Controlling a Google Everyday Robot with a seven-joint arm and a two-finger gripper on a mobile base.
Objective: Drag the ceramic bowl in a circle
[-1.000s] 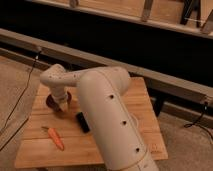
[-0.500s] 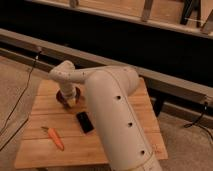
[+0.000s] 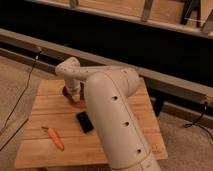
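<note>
The bowl (image 3: 66,91) shows only as a small dark maroon sliver on the far left part of the table (image 3: 125,107), most of its round shape hidden behind the arm's wrist. It sits on the wood toward the back edge, well apart from the near edge.

The gripper (image 3: 75,96) hangs down directly at the bowl, just to its right and seemingly at or in it; whether it touches the rim cannot be made out. Its lower end looks pale and tan against the dark ceramic.

Above it, the arm (image 3: 107,110) is smooth, cream-white and tubular, with rounded, bulbous joints. Its thick main segment runs diagonally from the lower right up to an elbow over the middle of the table, dotted with a row of small dark holes, then a slimmer link reaches left to a rounded wrist above the bowl.

Nearer the front, a phone (image 3: 84,121) lies flat, a glossy black rectangle, angled slightly, just beside the big arm segment. To its left, near the front left corner, a carrot (image 3: 55,138) lies on its side, orange and tapered.

The table is square, made of light wooden planks with visible seams.
</note>
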